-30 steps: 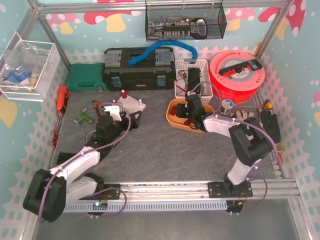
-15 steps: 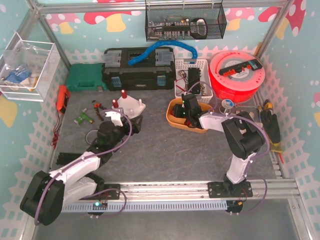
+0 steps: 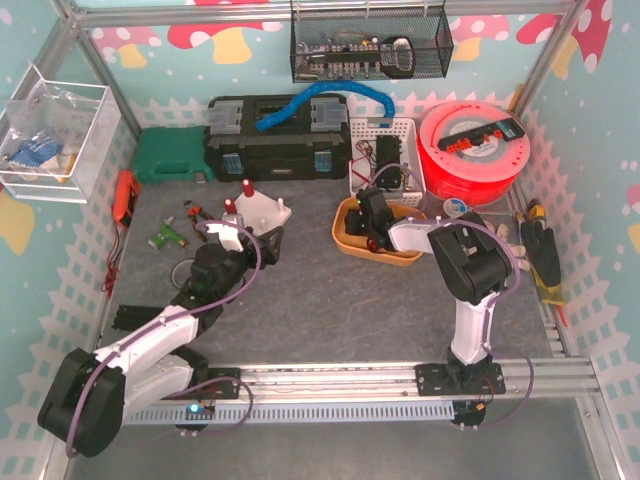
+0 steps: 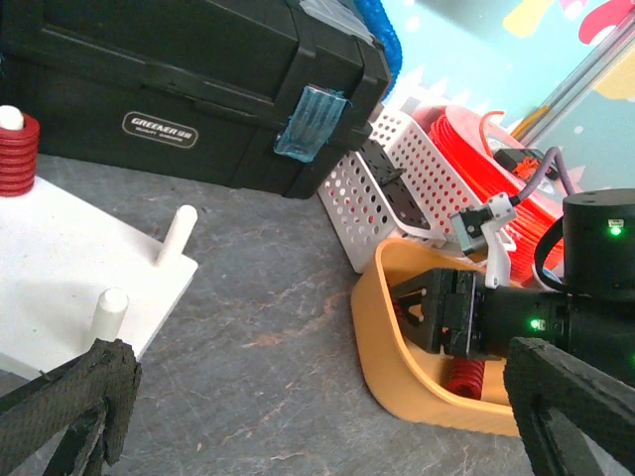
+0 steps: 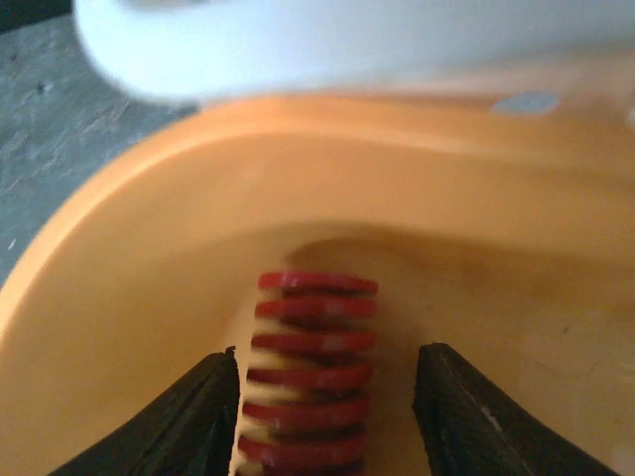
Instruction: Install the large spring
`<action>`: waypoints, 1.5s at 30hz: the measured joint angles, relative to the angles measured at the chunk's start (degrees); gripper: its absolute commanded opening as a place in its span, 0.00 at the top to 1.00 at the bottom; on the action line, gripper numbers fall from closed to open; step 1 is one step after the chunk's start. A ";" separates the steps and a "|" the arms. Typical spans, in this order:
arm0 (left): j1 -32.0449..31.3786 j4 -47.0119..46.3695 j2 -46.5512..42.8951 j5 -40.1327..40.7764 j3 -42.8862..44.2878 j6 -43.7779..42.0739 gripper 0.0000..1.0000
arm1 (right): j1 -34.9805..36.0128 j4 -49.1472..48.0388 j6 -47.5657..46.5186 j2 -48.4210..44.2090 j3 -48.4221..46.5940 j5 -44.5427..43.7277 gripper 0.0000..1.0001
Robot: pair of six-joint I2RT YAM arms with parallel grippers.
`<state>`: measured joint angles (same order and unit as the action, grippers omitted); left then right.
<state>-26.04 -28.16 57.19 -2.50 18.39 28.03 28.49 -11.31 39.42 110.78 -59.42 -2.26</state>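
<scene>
Large spring (image 5: 313, 377) — red, thick-coiled — lies in the bottom of the orange tray (image 5: 149, 248). The right pincer (image 5: 327, 372) straddles it with one black finger on each side, spread apart. One finger sits close against the coils, and a sliver of tray shows between the spring and the other. Whether either pad truly touches the spring I cannot tell. Beyond the spring's far end the tray wall curves upward.

On the grey bench (image 3: 320, 310) the left arm reaches forward from its base. The left pincer (image 4: 322, 372) hangs well above the surface with its fingers wide apart and nothing between them. Just ahead of it, to its left, sits the white peg board (image 4: 60, 288). Two bare white pegs (image 4: 179, 230) stand upright near the board's corner, and another red spring (image 4: 12, 154) is stacked on a farther peg. To the right, across a stretch of bench, the right pincer's fingers point down into the tray, and the large spring shows red beneath them.

Farther back the black toolbox (image 3: 278, 140) stands behind the peg board. The white perforated basket (image 3: 385, 135) stands just behind the tray — whether the two touch I cannot tell. A red filament spool (image 3: 475, 140) is to the basket's right. A wire basket (image 3: 370, 45) hangs on the back wall above them all.
</scene>
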 measured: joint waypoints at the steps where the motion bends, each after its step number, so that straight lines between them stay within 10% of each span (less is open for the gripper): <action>1: 0.00 0.00 0.00 0.09 0.00 0.00 0.01 | 0.00 0.70 -0.20 0.42 -0.44 -0.94 0.49; 27: 0.00 0.04 -0.52 1.46 0.00 -0.24 0.01 | 0.00 5.66 -5.81 3.21 -5.70 -6.19 0.78; 45: -0.02 1.36 -3.39 3.04 -0.02 0.66 0.01 | -0.02 -1.73 -23.50 -24.87 10.88 2.75 0.85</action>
<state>-26.06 -26.81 53.80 0.54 18.37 28.69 28.47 -13.04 15.92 85.91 -48.53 0.49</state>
